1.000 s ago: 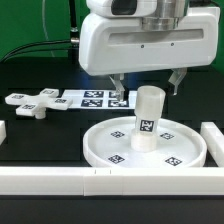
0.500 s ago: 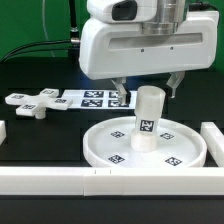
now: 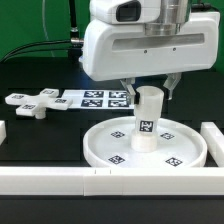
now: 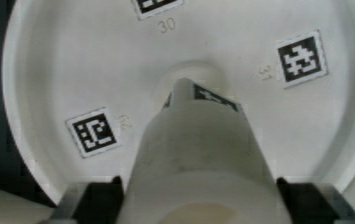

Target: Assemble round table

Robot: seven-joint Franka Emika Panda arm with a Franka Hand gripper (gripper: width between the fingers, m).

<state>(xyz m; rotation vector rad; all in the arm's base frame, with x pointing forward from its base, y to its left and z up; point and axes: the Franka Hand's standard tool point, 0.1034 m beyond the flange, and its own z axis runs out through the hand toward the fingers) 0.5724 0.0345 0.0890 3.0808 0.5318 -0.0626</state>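
Note:
The large round rimmed disc (image 3: 110, 150) lies flat on the table, tags up, and fills the wrist view (image 4: 85, 60). The short thick cylinder leg (image 3: 147, 120) stands upright at its centre; it also shows in the wrist view (image 4: 200, 150). My gripper (image 3: 149, 95) is directly above, with one finger on each side of the leg's top. The fingers (image 4: 99, 203) press against the leg's sides, so the gripper (image 4: 202, 205) is closed on it. The small cross-shaped base (image 3: 30, 103) lies on the table at the exterior view's left.
The marker board (image 3: 95, 98) lies behind the disc. Long white border walls run along the front (image 3: 100, 180) and stand at the exterior view's right (image 3: 212, 135) and left (image 3: 3, 130).
The two fingers have moved inward toward the leg's top. The disc, leg and cross base have not moved.

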